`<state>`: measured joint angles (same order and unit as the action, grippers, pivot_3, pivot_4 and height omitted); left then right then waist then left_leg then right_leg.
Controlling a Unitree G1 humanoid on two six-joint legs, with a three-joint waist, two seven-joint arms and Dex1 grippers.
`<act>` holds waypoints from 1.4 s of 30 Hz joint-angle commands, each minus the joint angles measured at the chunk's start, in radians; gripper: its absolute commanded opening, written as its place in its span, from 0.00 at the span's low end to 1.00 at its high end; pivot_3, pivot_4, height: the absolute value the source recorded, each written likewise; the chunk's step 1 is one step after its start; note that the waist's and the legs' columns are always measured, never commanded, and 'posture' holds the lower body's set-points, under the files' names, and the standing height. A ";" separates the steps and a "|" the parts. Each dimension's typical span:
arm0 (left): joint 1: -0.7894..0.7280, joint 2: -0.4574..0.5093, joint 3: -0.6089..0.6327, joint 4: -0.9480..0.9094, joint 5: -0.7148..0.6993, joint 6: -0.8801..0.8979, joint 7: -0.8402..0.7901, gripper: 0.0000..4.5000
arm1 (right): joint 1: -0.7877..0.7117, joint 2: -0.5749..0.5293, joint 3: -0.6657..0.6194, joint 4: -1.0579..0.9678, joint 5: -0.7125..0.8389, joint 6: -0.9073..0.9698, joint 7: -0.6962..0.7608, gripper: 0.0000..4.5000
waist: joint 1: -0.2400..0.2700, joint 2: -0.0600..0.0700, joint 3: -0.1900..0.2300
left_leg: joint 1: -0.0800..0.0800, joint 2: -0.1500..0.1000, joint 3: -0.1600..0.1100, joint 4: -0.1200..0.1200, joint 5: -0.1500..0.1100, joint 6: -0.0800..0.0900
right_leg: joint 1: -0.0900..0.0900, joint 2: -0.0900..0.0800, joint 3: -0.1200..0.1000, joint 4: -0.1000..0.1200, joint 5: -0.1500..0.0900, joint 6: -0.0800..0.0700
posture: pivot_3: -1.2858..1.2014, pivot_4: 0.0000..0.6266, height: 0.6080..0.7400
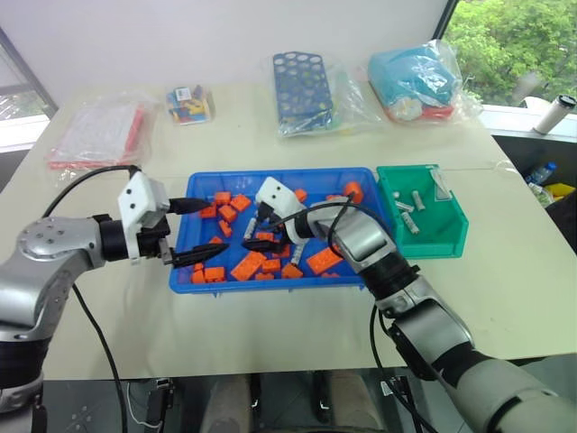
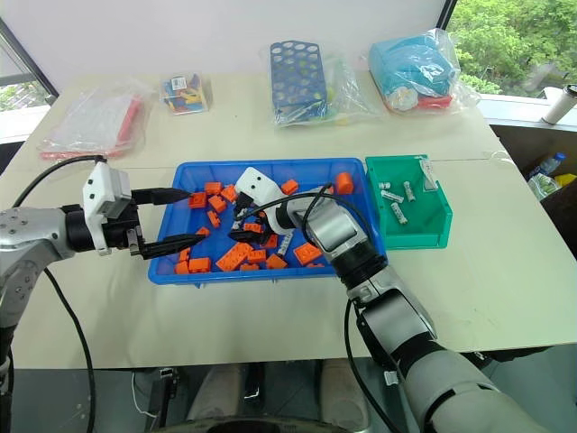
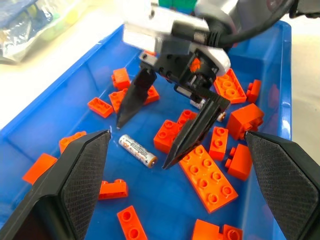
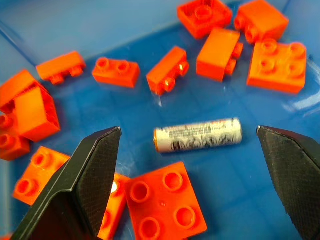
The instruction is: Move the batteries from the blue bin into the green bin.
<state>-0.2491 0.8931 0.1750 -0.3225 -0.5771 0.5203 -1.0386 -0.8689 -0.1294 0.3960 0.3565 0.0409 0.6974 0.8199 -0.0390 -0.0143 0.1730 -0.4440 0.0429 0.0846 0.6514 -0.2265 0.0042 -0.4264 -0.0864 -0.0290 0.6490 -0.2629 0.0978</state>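
Blue plastic forms the wide shallow blue bin [image 1: 185,271] at the middle of a pale table [image 1: 270,329], scattered with orange toy bricks [image 1: 248,266]. Inside it the right gripper [image 3: 142,145] points down with its black fingers [image 3: 131,100] spread wide, one on either side of a silver battery [image 4: 198,135] lying flat on the bin floor, not touching it. At the bin's left end the left gripper [image 1: 194,230] hovers, fingers also spread apart and holding nothing. Just beside the blue bin's right end sits the green bin [image 1: 451,239], with several batteries [image 1: 407,216] lying inside
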 commanded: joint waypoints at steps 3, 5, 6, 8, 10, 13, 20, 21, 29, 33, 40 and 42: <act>-0.016 0.013 0.031 -0.023 -0.010 -0.003 0.004 1.00 | -0.029 0.032 0.015 0.047 -0.017 -0.057 -0.003 0.99 | -0.003 0.000 0.000 | 0.000 0.000 0.000 0.000 0.000 0.000 | 0.000 0.000 0.000 0.000 0.000 0.000 | 0.52 0.24 0.98; -0.017 0.013 0.032 -0.024 -0.009 -0.003 0.007 1.00 | -0.034 0.042 0.012 0.075 -0.023 -0.075 -0.009 0.99 | -0.003 0.000 0.000 | 0.000 0.000 0.000 0.000 0.000 0.000 | 0.000 0.000 0.000 0.000 0.000 0.000 | 0.52 0.24 0.98; -0.016 0.013 0.032 -0.025 -0.009 -0.004 0.007 1.00 | -0.037 0.047 0.009 0.088 -0.026 -0.082 -0.013 0.99 | -0.003 0.000 0.000 | 0.000 0.000 0.000 0.000 0.000 0.000 | 0.000 0.000 0.000 0.000 0.000 0.000 | 0.52 0.24 0.98; -0.016 0.012 0.032 -0.025 -0.009 -0.005 0.008 1.00 | -0.041 0.055 0.004 0.100 -0.028 -0.094 -0.016 0.94 | -0.003 0.000 0.000 | 0.000 0.000 0.000 0.000 0.000 0.000 | 0.000 0.000 0.000 0.000 0.000 0.000 | 0.52 0.24 0.98; -0.017 0.012 0.032 -0.023 -0.007 -0.007 0.007 1.00 | -0.039 0.057 0.000 0.095 -0.028 -0.098 -0.013 0.80 | -0.002 0.000 0.000 | 0.000 0.000 0.000 0.000 0.000 0.000 | 0.000 0.000 0.000 0.000 0.000 0.000 | 0.52 0.24 0.98; -0.021 0.011 0.031 -0.017 -0.005 -0.012 0.006 1.00 | -0.031 0.053 0.001 0.062 -0.024 -0.085 -0.006 0.50 | -0.002 0.000 0.000 | 0.000 0.000 0.000 0.000 0.000 0.000 | 0.000 0.000 0.000 0.000 0.000 0.000 | 0.52 0.24 0.98; -0.047 -0.008 0.002 0.007 0.007 -0.029 0.002 1.00 | -0.028 0.020 -0.034 -0.065 -0.002 -0.015 -0.008 0.50 | -0.003 0.000 0.000 | 0.000 0.000 0.000 0.000 0.000 0.000 | 0.000 0.000 0.000 0.000 0.000 0.000 | 0.52 0.24 0.98; -0.050 -0.012 -0.002 0.009 0.009 -0.032 0.001 1.00 | -0.031 0.012 -0.053 -0.093 0.010 0.006 -0.011 0.50 | -0.003 0.000 0.000 | 0.000 0.000 0.000 0.000 0.000 0.000 | 0.000 0.000 0.000 0.000 0.000 0.000 | 0.52 0.24 0.98; -0.073 -0.037 -0.039 0.043 0.030 -0.062 -0.022 1.00 | -0.022 -0.179 -0.330 -0.320 0.136 0.256 -0.055 0.50 | 0.013 0.000 0.000 | 0.000 0.000 0.000 0.000 0.000 0.000 | 0.000 0.000 0.000 0.000 0.000 0.000 | 0.52 0.24 0.98; -0.092 -0.051 -0.062 0.067 0.040 -0.075 -0.035 1.00 | 0.059 -0.392 -0.476 -0.413 0.161 0.343 -0.076 0.50 | 0.034 0.000 0.000 | 0.000 -0.001 0.001 0.001 0.000 0.000 | 0.001 -0.002 0.000 -0.001 0.000 0.000 | 0.52 0.24 0.98; -0.129 -0.081 -0.107 0.114 0.065 -0.099 -0.059 1.00 | 0.202 -0.549 -0.662 -0.473 0.213 0.426 -0.131 0.50 | 0.018 0.000 0.000 | 0.001 0.000 0.002 -0.001 0.000 0.000 | 0.001 0.002 0.000 -0.001 0.001 -0.002 | 0.52 0.24 0.98; -0.150 -0.088 -0.117 0.129 0.069 -0.102 -0.064 1.00 | 0.245 -0.560 -0.669 -0.486 0.216 0.423 -0.148 0.50 | 0.021 0.000 0.000 | 0.002 0.001 0.002 0.000 0.000 0.000 | 0.001 0.004 0.001 -0.001 0.001 -0.002 | 0.52 0.24 0.98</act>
<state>-0.3751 0.8045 0.0527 -0.1953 -0.5110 0.4417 -1.0934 -0.6306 -0.6776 -0.2500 -0.0823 0.2406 1.1240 0.6867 -0.0184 -0.0142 0.1729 -0.4425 0.0441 0.0864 0.6511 -0.2265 0.0043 -0.4258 -0.0819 -0.0284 0.6476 -0.2617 0.0954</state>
